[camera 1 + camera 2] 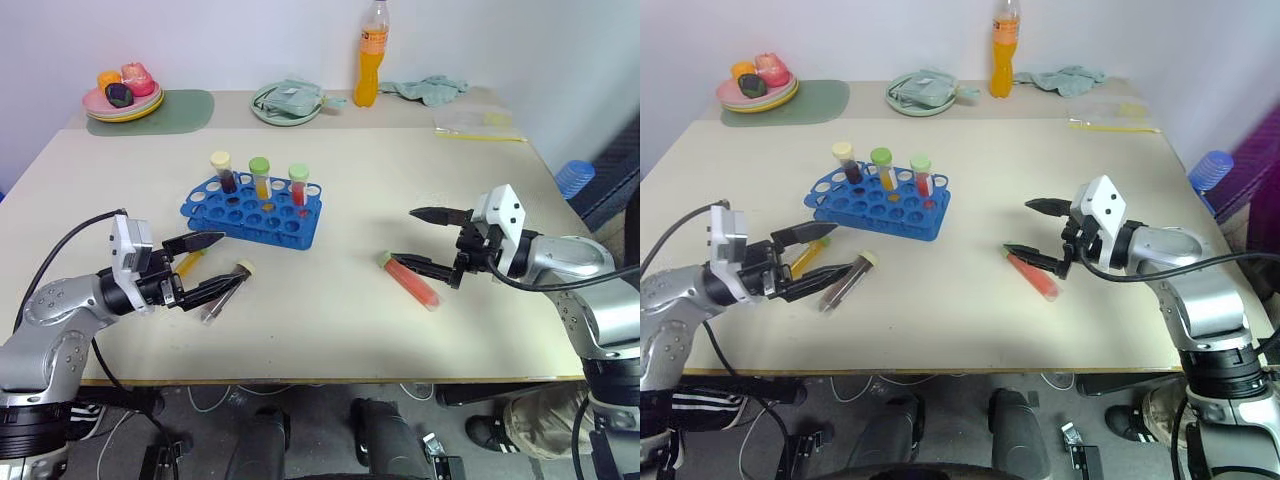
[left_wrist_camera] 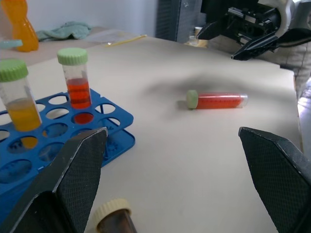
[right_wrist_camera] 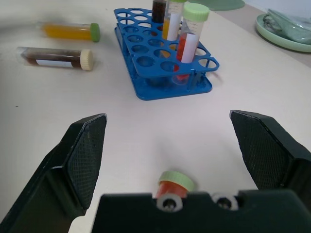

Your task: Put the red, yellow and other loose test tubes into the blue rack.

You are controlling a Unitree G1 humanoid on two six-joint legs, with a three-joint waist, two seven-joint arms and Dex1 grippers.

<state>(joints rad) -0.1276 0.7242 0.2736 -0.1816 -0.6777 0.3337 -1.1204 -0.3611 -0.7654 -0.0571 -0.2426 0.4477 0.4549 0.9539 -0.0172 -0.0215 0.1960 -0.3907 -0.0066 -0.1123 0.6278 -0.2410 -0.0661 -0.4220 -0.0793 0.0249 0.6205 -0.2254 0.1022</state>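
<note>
- On the table [image 1: 350, 330], toward my left, the blue rack [image 1: 252, 212] holds three upright capped tubes: dark, yellow and red.
- Just in front of the rack lie two loose tubes, a dark tube with a cream cap [image 3: 54, 57] and a yellow tube with a green cap [image 3: 70, 31].
- A red tube with a green cap [image 1: 410, 280] lies flat on my right side, well apart from the rack.
- My left gripper [image 1: 205, 265] hangs above the two loose tubes, fingers spread wide, holding nothing.
- My right gripper [image 1: 425, 240] hangs over the red tube, fingers wide apart, empty.
- At the far edge stand an orange drink bottle [image 1: 370, 55], a plate of fruit [image 1: 124, 96] and a green cloth [image 1: 430, 88].
</note>
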